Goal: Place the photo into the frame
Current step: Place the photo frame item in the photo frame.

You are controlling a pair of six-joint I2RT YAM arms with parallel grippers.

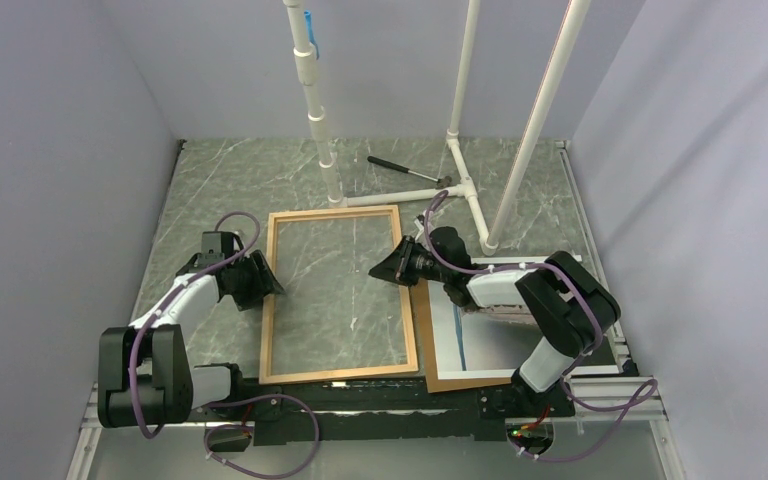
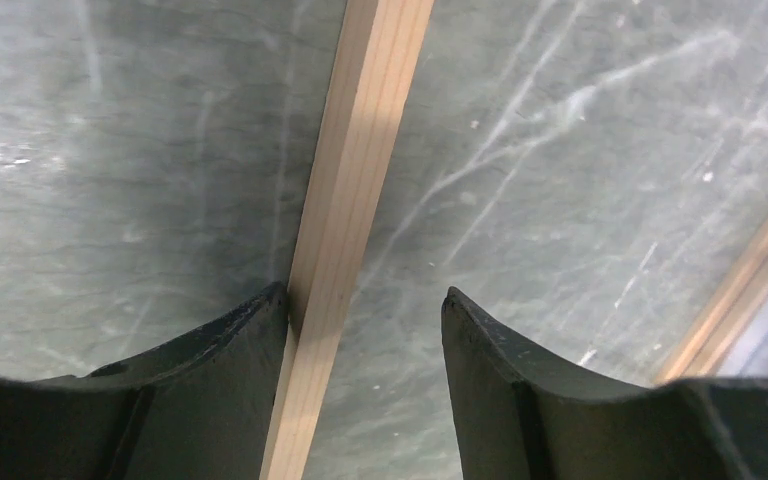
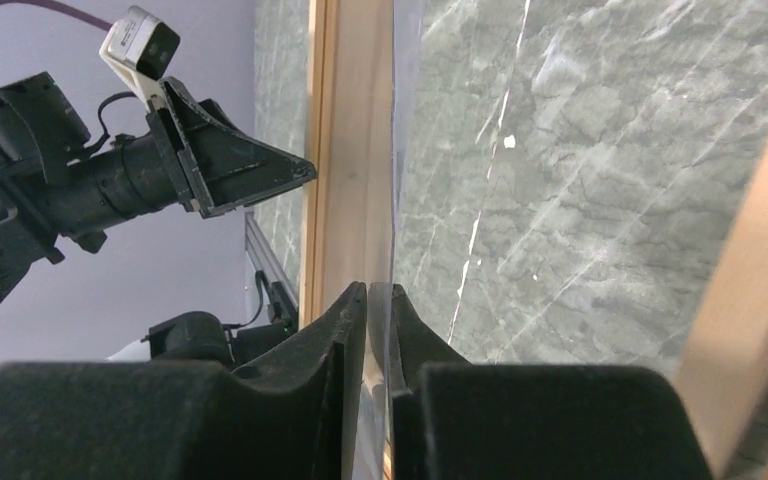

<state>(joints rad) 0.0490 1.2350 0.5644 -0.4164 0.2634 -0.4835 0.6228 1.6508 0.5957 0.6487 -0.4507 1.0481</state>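
The light-wood frame [image 1: 340,214] lies flat in the middle of the table. My left gripper [image 1: 268,280] is open astride its left rail [image 2: 360,150], and the left finger [image 2: 250,340] touches the wood. My right gripper [image 1: 380,268] is at the frame's right rail, its jaws only a narrow slit apart [image 3: 382,288]. In that slit stands the edge of a thin clear pane [image 3: 395,150], against one finger and apart from the other. The photo [image 1: 490,345] lies face up on a brown backing board [image 1: 465,383], to the right under my right arm.
A white pipe stand [image 1: 460,190] rises at the back right of the table. A dark-handled tool [image 1: 405,170] lies behind it. Grey walls close in on both sides. The arm bases and a metal rail [image 1: 620,350] line the near edge.
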